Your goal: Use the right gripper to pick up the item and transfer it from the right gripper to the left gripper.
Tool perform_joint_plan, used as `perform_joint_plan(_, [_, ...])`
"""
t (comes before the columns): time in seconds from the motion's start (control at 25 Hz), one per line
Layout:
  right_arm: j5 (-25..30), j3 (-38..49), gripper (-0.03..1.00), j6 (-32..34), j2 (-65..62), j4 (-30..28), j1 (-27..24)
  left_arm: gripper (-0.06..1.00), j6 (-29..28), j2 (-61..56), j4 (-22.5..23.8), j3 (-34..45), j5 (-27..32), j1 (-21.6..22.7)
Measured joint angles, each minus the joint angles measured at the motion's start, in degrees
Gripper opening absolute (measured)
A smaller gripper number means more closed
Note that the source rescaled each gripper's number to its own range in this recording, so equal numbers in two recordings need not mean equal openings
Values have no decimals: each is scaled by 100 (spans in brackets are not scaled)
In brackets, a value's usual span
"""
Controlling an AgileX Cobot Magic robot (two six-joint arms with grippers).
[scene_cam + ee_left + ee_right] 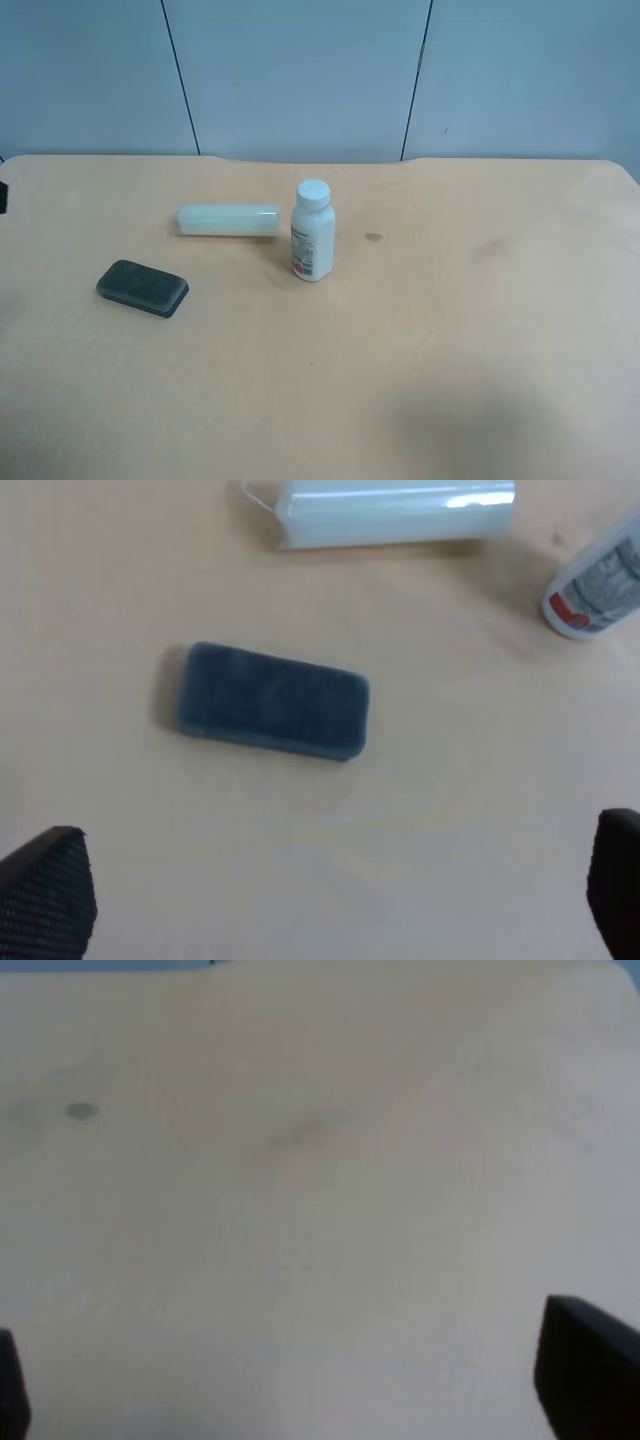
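The item (143,287) is a dark grey-black block with rounded corners, lying flat on the table at the exterior high view's left. It also shows in the left wrist view (273,700), ahead of my left gripper (330,890), which is open and empty with its ribbed fingertips (45,892) wide apart. My right gripper (300,1385) is open and empty over bare tabletop, with only the dark fingertips (588,1375) showing at the frame's edges. The item does not show in the right wrist view. Only a dark tip of my left gripper shows in the exterior high view, at the left edge.
A white capped bottle (313,231) stands upright near the table's middle, also in the left wrist view (598,585). A pale cream cylinder (228,220) lies on its side beside it, beyond the item (395,514). The wooden table (450,330) ends at a grey-blue wall.
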Motion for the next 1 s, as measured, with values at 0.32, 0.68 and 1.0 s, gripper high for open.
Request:
perform_joint_plan(0.32, [0, 0, 100, 0, 0, 0, 0, 99, -409, -1780, 582, 11, 1051, 0])
perform_joint_plan(0.68, [0, 0, 100, 0, 0, 0, 0, 100, -725, -3416, 1189, 728, 1303, 0])
perform_joint_plan(1.0, [0, 0, 100, 0, 0, 0, 0, 100, -974, -4065, 1399, 1264, 1241, 0])
